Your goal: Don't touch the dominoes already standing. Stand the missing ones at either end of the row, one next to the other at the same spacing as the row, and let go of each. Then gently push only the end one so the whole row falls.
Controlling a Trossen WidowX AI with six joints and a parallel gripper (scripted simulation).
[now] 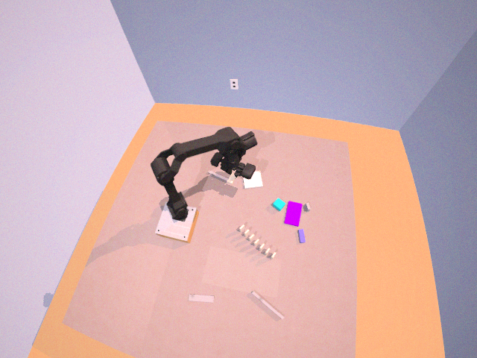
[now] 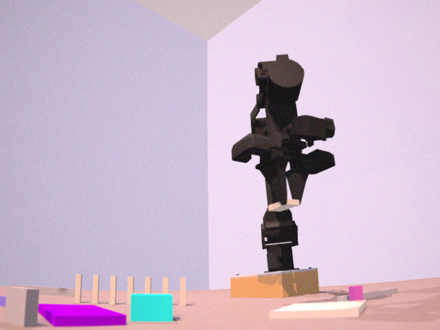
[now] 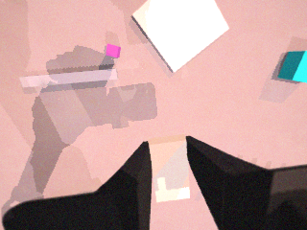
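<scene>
A row of several cream dominoes (image 1: 257,242) (image 2: 130,289) stands upright on the pink table, right of the arm's base (image 1: 175,227). My gripper (image 1: 230,177) (image 2: 284,204) (image 3: 166,144) is shut on one more cream domino (image 2: 283,205) (image 3: 169,165). It holds it high above the table, behind the row and well away from it, near a white flat plate (image 1: 253,180) (image 3: 179,29). In the exterior view the held domino lies nearly level between the fingertips.
A cyan block (image 1: 278,203) (image 2: 151,306) (image 3: 295,66), a purple slab (image 1: 293,212) (image 2: 80,313), a grey block (image 1: 307,206) (image 2: 22,305) and a lilac block (image 1: 301,236) lie right of the row. A magenta cube (image 3: 113,50) and grey bar (image 3: 67,78) lie below the gripper. Two pale bars (image 1: 267,304) (image 1: 200,297) lie at the front.
</scene>
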